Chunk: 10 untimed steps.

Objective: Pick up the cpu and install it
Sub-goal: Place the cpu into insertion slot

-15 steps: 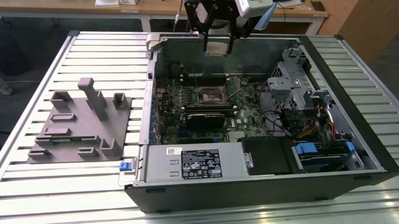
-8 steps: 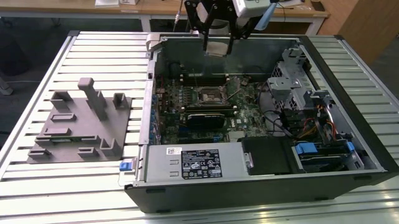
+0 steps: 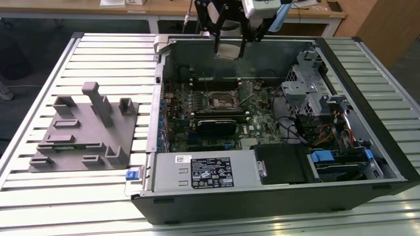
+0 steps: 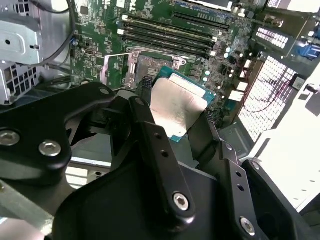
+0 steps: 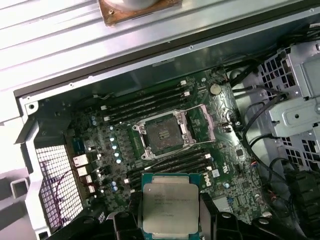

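Exterior view overlooks the case (image 3: 262, 206); both wrist views face motherboard (image 5: 220, 106) (image 4: 100, 45).

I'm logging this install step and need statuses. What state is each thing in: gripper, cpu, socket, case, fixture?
gripper: shut on the cpu, raised over the computer case.
cpu: held by two opposite edges above the motherboard, not seated.
socket: empty, cover plate apparently swung open.
computer case: on its side, panel off, inside exposed.
grey fixture: resting on the table, at the exterior view's left of the case.
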{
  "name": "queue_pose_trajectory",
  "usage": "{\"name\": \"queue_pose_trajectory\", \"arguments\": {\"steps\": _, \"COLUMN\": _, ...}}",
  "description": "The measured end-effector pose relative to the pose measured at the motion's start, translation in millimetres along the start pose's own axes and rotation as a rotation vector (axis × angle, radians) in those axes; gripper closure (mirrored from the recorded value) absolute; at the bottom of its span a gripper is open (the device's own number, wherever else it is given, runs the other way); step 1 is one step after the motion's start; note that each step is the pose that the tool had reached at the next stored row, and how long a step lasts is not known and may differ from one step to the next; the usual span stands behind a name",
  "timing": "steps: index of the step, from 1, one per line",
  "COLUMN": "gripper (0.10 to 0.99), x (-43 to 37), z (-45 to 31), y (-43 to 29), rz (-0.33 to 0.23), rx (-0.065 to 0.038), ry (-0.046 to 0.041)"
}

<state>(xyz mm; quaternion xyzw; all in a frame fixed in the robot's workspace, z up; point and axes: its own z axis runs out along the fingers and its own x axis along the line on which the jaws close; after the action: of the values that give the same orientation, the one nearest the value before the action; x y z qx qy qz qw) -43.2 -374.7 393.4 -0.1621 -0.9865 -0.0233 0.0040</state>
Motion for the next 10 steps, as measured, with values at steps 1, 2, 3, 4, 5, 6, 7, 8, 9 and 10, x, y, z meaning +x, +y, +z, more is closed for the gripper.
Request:
{"name": "queue_pose_trajectory", "arguments": {"steps": 1, "gripper": 0.545, "x": 0.0, "z": 0.0, "y": 0.0, "rz": 0.008, "rx": 0.000, "ry": -0.0004}}
{"name": "queue_pose_trajectory", "arguments": {"steps": 2, "gripper": 0.545, "x": 0.0, "z": 0.0, "y": 0.0, "rz": 0.017, "rx": 0.000, "ry": -0.0008}}
{"name": "queue_pose_trajectory", "arguments": {"steps": 3, "gripper": 0.545, "x": 0.0, "z": 0.0, "y": 0.0, "rz": 0.027, "rx": 0.000, "ry": -0.0012}}
{"name": "queue_pose_trajectory", "arguments": {"steps": 4, "gripper": 0.545, "x": 0.0, "z": 0.0, "y": 0.0, "rz": 0.035, "rx": -0.001, "ry": -0.0016}}
{"name": "queue_pose_trajectory", "arguments": {"steps": 5, "gripper": 0.545, "x": 0.0, "z": 0.0, "y": 0.0, "rz": 0.044, "rx": -0.001, "ry": -0.0019}}
{"name": "queue_pose_trajectory", "arguments": {"steps": 6, "gripper": 0.545, "x": 0.0, "z": 0.0, "y": 0.0, "rz": 0.052, "rx": -0.001, "ry": -0.0024}}
{"name": "queue_pose_trajectory", "arguments": {"steps": 7, "gripper": 0.545, "x": 0.0, "z": 0.1, "y": 0.0, "rz": 0.060, "rx": -0.001, "ry": -0.0027}}
{"name": "queue_pose_trajectory", "arguments": {"steps": 8, "gripper": 0.545, "x": 0.0, "z": 0.1, "y": 0.0, "rz": 0.068, "rx": -0.001, "ry": -0.0031}}
{"name": "queue_pose_trajectory", "arguments": {"steps": 9, "gripper": 0.545, "x": 0.0, "z": 0.1, "y": 0.0, "rz": 0.076, "rx": -0.001, "ry": -0.0034}}
{"name": "queue_pose_trajectory", "arguments": {"steps": 10, "gripper": 0.545, "x": 0.0, "z": 0.1, "y": 0.0, "rz": 0.083, "rx": -0.001, "ry": -0.0037}}
